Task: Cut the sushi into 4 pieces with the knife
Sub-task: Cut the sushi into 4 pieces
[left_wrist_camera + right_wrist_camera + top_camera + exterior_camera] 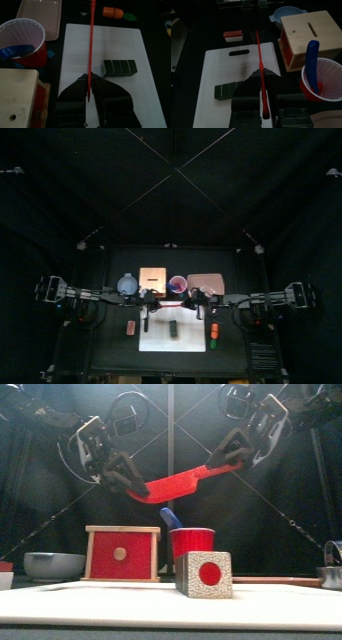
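My left gripper [130, 484] and right gripper [235, 458] each pinch one end of the red knife [181, 481], high above the sushi roll [203, 574] on the white board [80, 606]. I'd free one end, then lower squarely.

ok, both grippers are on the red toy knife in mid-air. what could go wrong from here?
1. The left gripper and right gripper both clamp the red toy knife above the white cutting board. A mistimed release could drop or twist it.
2. The dark green sushi roll lies loose on the board, so a cut may push it sideways.
3. The red plastic cup stands close beside the board, and a descending arm might tip it.
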Motion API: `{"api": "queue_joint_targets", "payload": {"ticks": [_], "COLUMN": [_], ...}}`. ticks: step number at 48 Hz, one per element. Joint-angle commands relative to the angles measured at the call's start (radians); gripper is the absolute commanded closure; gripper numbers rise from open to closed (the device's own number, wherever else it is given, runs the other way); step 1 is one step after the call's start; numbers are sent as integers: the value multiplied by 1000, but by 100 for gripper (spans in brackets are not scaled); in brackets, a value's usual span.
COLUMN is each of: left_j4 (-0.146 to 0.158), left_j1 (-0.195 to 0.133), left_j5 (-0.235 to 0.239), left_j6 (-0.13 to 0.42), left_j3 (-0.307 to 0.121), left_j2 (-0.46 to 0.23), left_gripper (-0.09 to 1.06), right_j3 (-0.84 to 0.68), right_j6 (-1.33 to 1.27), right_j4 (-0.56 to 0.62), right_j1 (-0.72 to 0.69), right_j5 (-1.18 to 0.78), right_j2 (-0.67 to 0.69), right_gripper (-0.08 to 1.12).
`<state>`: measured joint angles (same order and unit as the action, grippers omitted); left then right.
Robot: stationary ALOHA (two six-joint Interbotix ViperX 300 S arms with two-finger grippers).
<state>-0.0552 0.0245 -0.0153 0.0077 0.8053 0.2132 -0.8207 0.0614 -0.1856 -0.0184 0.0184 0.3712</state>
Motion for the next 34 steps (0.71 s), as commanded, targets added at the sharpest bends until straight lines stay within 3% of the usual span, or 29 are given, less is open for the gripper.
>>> {"api": "queue_joint_targets", "payload": {"ticks": [1, 17, 34], "left_j4": [3, 2, -2], "left_j1": [3, 3, 3], "left_j5": [-5, -6, -6], "left_j6": [-3, -3, -6], "left_j3": [-25, -21, -3], "left_j2": [3, 3, 3], "left_gripper": [62, 62, 62], "right_j3": [43, 163, 218], "right_j6": [0, 3, 2], "right_j4": [-25, -20, 6], "right_j1": [-3, -3, 2], "right_j5": [84, 334, 396], "right_j2": [-8, -120, -189], "right_gripper": [71, 71, 72]}}
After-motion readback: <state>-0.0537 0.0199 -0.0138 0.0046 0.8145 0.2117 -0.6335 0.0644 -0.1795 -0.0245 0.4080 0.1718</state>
